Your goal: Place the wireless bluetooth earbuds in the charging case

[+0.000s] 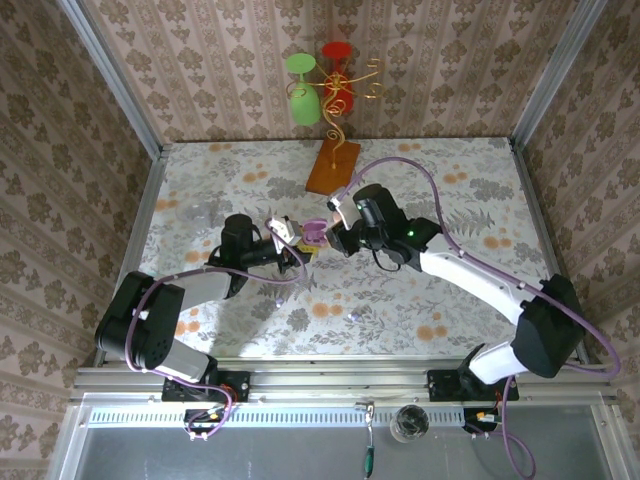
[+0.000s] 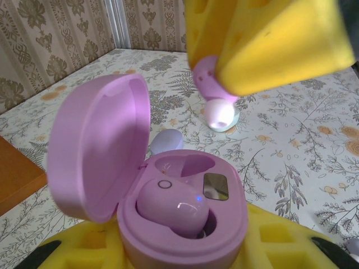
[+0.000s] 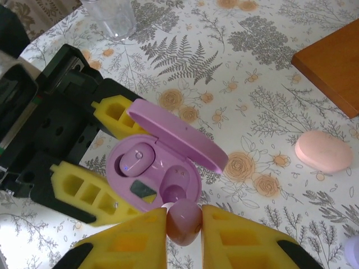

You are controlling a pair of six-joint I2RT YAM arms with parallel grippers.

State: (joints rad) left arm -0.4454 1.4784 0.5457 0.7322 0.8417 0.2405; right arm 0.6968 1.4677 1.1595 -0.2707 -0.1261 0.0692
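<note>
At mid-table, in the left claw: grips the open purple case by its flanks between yellow pads, drawn narrow on it, lid tipped up and back. Inside the case: holds one earbud, purple, seated in the socket nearer the left wrist camera, a small blue light on it. Beside it, leaves the other socket bare, next to a small dark window.

In the right claw: pinches a second earbud, pinkish-purple, between yellow fingertips, closed narrow on it. Hangs a short way clear of the case, above and beyond the side with the bare socket.

Around, on the flowered table: lies a closed pink case well apart from the purple one, stands a clear glass beyond the left claw, sits an orange wooden base at the far side. Behind the purple case, in the left wrist view: rests a pale lavender pebble on the table.
</note>
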